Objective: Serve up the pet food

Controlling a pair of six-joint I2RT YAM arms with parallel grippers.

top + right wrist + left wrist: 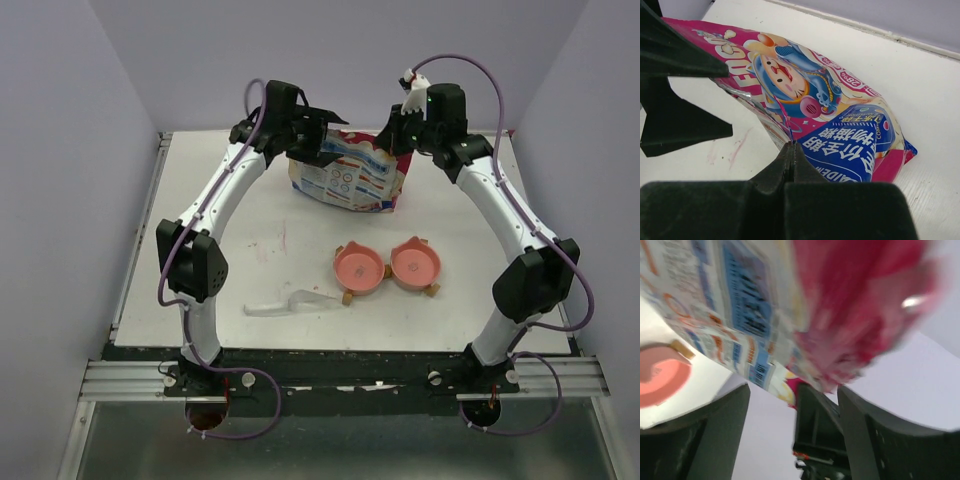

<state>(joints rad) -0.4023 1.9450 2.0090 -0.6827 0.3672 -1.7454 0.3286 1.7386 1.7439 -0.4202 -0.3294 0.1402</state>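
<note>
Pinching the top edge of the printed bag [840, 125], the right gripper [791, 152] is clamped tight on it. The left gripper [792, 388] stands spread wide about the bag's other corner. Where the pet food lies cannot be told.

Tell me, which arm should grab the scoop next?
Probably left: the left gripper is open and the scoop lies on its side. The right gripper is shut on the bag.
</note>
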